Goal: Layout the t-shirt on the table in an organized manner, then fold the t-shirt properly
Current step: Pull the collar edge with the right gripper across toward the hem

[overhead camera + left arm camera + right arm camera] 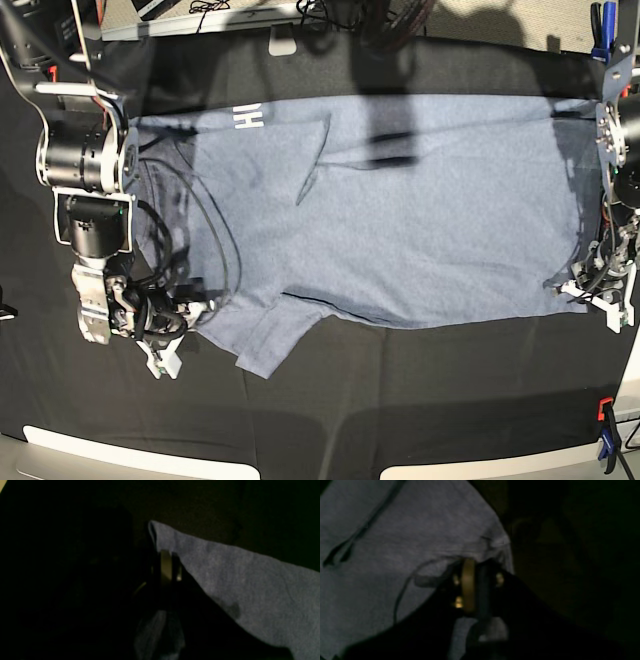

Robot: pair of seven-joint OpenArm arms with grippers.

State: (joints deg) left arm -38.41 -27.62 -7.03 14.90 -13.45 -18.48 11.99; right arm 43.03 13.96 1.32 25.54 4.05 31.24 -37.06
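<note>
The light blue-grey t-shirt (420, 200) lies spread across the black table (400, 400), with white lettering (248, 118) at its far left edge. One sleeve (268, 345) sticks out toward the near side; the other is folded over the body. In the base view my right gripper (182, 332) is low at the shirt's near left edge. In the right wrist view its fingers (468, 585) are still partly open, closing over puckered t-shirt cloth (395, 530). My left gripper (588, 288) is at the near right corner, shut on that corner of the t-shirt (250, 585). The gripper (170, 555) shows dimly there.
An orange and blue clamp (605, 420) sits at the table's near right edge and a blue one (600, 25) at the far right. The right arm's black cables (205, 215) loop over the shirt's left part. Desk clutter and cords line the far edge.
</note>
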